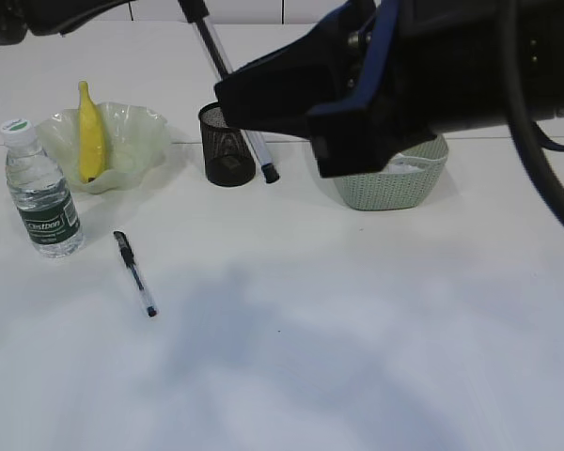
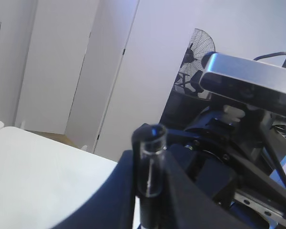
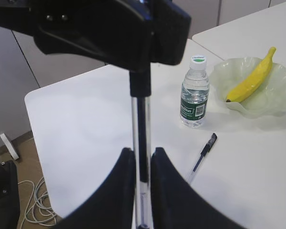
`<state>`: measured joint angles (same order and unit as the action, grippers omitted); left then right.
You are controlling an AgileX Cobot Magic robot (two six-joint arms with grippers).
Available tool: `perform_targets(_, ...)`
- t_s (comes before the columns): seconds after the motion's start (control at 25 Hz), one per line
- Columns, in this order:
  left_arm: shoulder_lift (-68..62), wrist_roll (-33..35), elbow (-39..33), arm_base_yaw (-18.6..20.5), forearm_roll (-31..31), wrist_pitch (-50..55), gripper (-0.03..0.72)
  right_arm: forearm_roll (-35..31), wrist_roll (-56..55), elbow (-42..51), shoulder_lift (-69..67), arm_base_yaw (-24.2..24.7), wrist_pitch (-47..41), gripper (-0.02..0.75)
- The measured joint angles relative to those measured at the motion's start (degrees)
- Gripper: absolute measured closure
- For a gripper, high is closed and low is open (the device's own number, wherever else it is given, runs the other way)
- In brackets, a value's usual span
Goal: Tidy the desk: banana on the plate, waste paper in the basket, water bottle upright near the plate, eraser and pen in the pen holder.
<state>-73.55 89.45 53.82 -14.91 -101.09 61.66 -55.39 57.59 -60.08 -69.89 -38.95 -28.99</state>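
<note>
A clear-barrelled pen [image 3: 139, 124] hangs in the air between both grippers. My right gripper [image 3: 141, 151] is shut on its lower part. My left gripper [image 2: 151, 157] is shut on its other end [image 2: 151, 162], with the fingers pressed to both sides. In the exterior view this pen [image 1: 259, 150] slants down beside the black mesh pen holder [image 1: 227, 150]. A second pen [image 1: 134, 273] lies on the table. The banana [image 1: 91, 132] rests on the pale green plate [image 1: 146, 141]. The water bottle [image 1: 42, 193] stands upright next to the plate. White waste paper [image 1: 409, 167] lies in the basket [image 1: 395, 188]. The eraser is out of view.
My right arm [image 1: 404, 75] fills the upper right of the exterior view, close to the camera, and hides much of the basket. The left arm [image 1: 66, 14] crosses the top left. The table's corner and edge [image 3: 33, 102] show in the right wrist view, with floor and cables beyond.
</note>
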Motion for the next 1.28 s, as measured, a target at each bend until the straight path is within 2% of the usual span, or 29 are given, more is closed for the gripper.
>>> perform_targets(0.24, 0.0, -0.1, 0.0, 0.0, -0.38, -1.32, 0.617, 0.23, 0.05, 0.0, -0.13, 0.0, 1.29, 0.694)
perform_targets(0.4, 0.0, 0.29, 0.0, 0.0, -0.49, -1.4, 0.617, -0.93, -0.06, 0.09, -0.16, 0.0, 1.66, 0.638)
perform_targets(0.44, 0.0, 0.6, 0.0, 0.0, -0.35, -1.95, 0.618, -1.75, -0.18, 0.09, -0.16, 0.0, 1.79, 0.608)
perform_targets(0.64, 0.0, 1.22, 0.0, 0.0, 0.07, -4.46, 0.618, -3.76, -0.31, 0.09, -0.16, 0.0, 1.79, 0.295)
perform_targets(0.72, 0.0, 1.35, 0.0, 0.0, 0.07, -4.79, 0.618, -3.76, -0.45, 0.09, -0.16, 0.0, 1.79, 0.223)
perform_targets(0.88, 0.0, 1.92, 0.0, 0.0, 0.07, -7.87, 0.619, -2.87, -0.56, 0.09, -0.16, 0.0, 1.79, 0.182)
perform_targets(1.04, 0.0, 5.13, 1.11, 0.0, 0.07, -14.27, 0.619, 0.65, -2.32, 0.09, -0.16, 0.0, 1.79, 0.179)
perform_targets(1.28, -0.53, 8.94, 4.93, 0.0, -0.44, -27.48, 0.619, 17.51, -14.13, 0.09, -0.16, 0.0, 1.29, 0.176)
